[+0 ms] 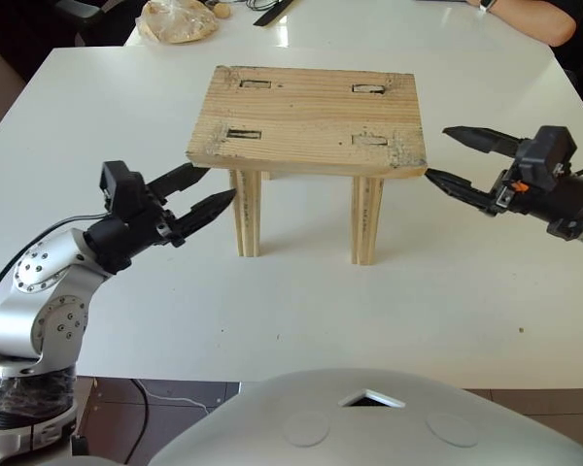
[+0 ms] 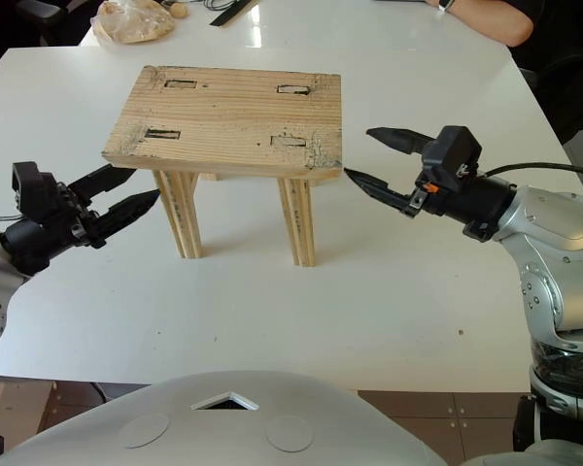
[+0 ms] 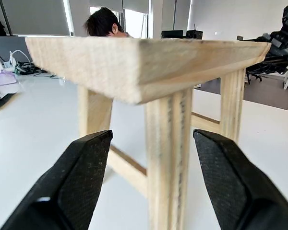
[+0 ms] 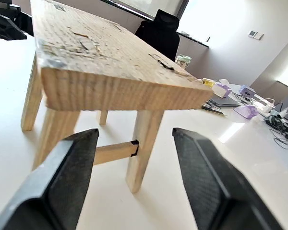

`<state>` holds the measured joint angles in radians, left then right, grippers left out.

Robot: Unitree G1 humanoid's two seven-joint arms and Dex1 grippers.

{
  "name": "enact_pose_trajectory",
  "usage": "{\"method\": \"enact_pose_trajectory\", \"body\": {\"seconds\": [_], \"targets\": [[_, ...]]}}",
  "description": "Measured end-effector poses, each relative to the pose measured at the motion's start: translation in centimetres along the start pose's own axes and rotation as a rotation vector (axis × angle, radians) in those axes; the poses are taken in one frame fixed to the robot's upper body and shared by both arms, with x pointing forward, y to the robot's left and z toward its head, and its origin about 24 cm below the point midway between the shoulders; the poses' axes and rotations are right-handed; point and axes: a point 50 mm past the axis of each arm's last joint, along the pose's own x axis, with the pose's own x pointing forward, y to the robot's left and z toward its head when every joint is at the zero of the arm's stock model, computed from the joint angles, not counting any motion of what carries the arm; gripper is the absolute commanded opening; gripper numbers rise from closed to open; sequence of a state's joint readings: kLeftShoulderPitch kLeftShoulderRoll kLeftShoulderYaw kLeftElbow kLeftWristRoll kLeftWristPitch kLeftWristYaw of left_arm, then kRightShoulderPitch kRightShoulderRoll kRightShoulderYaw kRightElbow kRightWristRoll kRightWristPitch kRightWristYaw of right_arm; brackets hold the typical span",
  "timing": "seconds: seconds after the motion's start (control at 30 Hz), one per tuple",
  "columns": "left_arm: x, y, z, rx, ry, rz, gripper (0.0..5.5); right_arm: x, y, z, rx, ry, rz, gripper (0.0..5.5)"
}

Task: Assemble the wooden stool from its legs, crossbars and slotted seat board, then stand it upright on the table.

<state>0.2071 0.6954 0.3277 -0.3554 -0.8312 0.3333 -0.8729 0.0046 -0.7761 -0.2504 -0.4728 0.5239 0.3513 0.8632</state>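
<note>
Both agape: left gripper, right gripper flanking stool

The white table carries the wooden stool, which stands upright near its middle. The stool's legs rest on the tabletop and the seat board is on top. At the far edge, well apart from the stool, lies a clear bag with something light brown inside. Near the bag lies a dark object.
</note>
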Motion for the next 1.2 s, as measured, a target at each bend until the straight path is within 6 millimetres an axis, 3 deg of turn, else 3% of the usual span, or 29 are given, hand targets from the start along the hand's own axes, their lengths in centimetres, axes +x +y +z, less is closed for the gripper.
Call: {"method": "enact_pose_trajectory", "body": {"seconds": [0.1,0.23,0.3,0.4,0.53,0.67,0.8,1.0,1.2], "targets": [[-2.0,2.1,-2.3,-0.02,0.021,0.178,3.15,-0.5,-1.0,-3.2,0.113,0.026,-0.143,2.83],[-2.8,3.1,-7.0,-0.034,0.078,0.406,3.15,1.6,0.1,-8.5,0.262,0.087,-0.312,2.83],[-2.2,3.4,-8.4,-0.008,0.083,0.492,3.15,2.8,0.5,-10.1,0.289,0.095,-0.398,2.83],[0.9,3.4,-9.8,0.007,0.004,0.624,3.15,5.2,1.6,-12.3,0.374,0.084,-0.567,2.83],[2.8,4.0,-9.9,0.052,-0.073,0.776,3.15,6.9,1.9,-13.3,0.42,0.058,-0.734,2.83],[3.8,4.4,-10.4,-0.037,-0.107,0.876,3.15,8.1,2.3,-13.9,0.461,0.059,-0.814,2.83],[6.2,4.9,-9.4,-0.103,-0.167,0.893,3.15,9.3,2.0,-14.7,0.502,0.08,-0.853,2.83],[6.8,5.1,-9.8,-0.12,-0.142,0.925,3.15,9.9,0.8,-14.9,0.495,0.083,-0.89,2.83],[8.0,4.2,-11.0,-0.122,-0.08,0.932,3.15,10.6,0.9,-16.0,0.519,0.132,-0.921,2.83]]}}
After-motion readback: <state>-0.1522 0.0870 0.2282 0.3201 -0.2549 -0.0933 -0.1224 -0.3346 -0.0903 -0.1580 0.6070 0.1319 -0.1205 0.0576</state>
